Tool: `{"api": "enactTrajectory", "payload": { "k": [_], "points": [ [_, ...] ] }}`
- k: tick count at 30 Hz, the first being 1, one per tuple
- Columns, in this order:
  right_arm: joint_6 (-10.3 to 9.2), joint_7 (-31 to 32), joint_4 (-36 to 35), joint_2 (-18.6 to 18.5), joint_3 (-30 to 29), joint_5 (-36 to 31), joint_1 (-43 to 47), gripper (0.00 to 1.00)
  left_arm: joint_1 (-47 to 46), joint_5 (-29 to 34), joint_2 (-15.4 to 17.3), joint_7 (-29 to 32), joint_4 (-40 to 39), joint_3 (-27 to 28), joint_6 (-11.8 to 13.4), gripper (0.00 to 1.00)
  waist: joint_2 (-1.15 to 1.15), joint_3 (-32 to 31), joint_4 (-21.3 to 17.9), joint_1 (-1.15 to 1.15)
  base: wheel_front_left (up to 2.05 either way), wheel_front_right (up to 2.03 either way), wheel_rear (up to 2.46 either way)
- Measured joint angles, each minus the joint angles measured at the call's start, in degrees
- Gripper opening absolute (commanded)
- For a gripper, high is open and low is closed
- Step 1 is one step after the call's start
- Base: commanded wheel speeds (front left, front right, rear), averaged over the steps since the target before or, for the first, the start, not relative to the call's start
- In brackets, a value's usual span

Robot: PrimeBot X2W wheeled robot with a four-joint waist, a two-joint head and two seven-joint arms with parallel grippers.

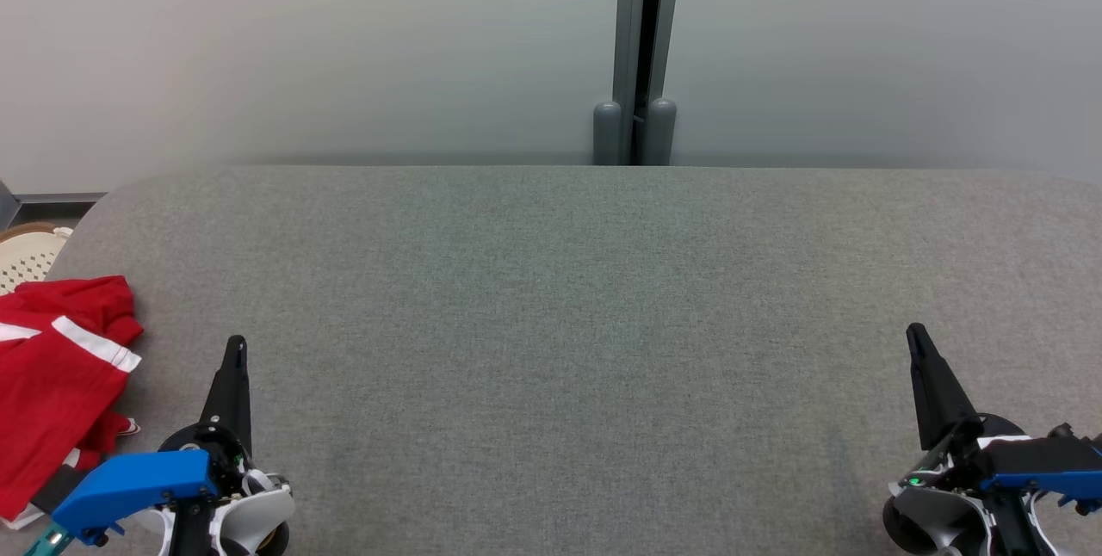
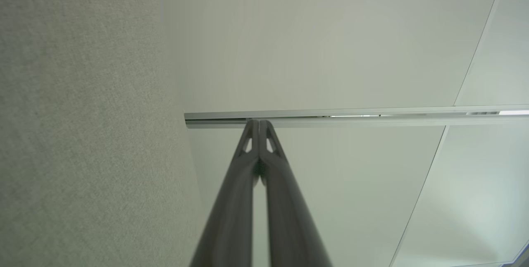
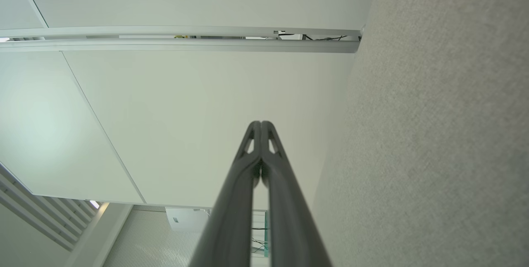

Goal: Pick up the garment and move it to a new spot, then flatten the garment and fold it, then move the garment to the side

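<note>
A red garment (image 1: 53,375) with white stripes lies crumpled at the left edge of the grey fabric-covered table (image 1: 568,315), partly cut off by the frame. My left gripper (image 1: 235,344) stands just right of it at the lower left, apart from the cloth, fingers shut and empty. At the lower right, my right gripper (image 1: 916,334) is also shut with nothing in it. In the left wrist view the left gripper (image 2: 259,122) has its fingertips pressed together; the right wrist view shows the same for the right gripper (image 3: 260,123).
A pale perforated basket (image 1: 26,255) sits past the table's left edge, behind the garment. A light wall with a grey vertical post (image 1: 637,57) runs close behind the table's far edge. The broad middle of the table lies between my two grippers.
</note>
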Motion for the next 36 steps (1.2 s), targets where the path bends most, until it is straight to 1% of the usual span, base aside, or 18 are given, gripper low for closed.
{"api": "enactTrajectory", "payload": {
  "k": [26,27,30,36],
  "points": [
    [0.00,0.0,0.1,0.0,0.0,0.0,0.0,0.00,0.0,0.0,0.0,0.0,0.1,0.0,0.0,0.00,0.00,0.0,0.0,0.00,0.00,0.00,0.00],
    [-0.01,0.0,0.5,0.1,0.1,0.0,0.1,1.00,0.3,0.0,0.0,-0.1,0.5,0.0,0.0,1.00,0.00,0.0,0.0,0.00,0.00,0.00,0.00],
    [-0.09,-0.1,1.8,0.3,0.3,0.0,0.8,1.00,2.1,0.0,-0.2,-0.2,1.8,0.0,0.0,1.00,0.00,0.0,0.0,0.00,0.00,0.00,0.00],
    [-0.09,-1.7,1.3,0.2,1.8,-1.5,1.2,1.00,2.5,1.4,-0.2,-1.9,1.8,-1.0,0.0,1.00,0.00,0.1,0.0,0.00,0.00,0.00,0.00]
  ]
}}
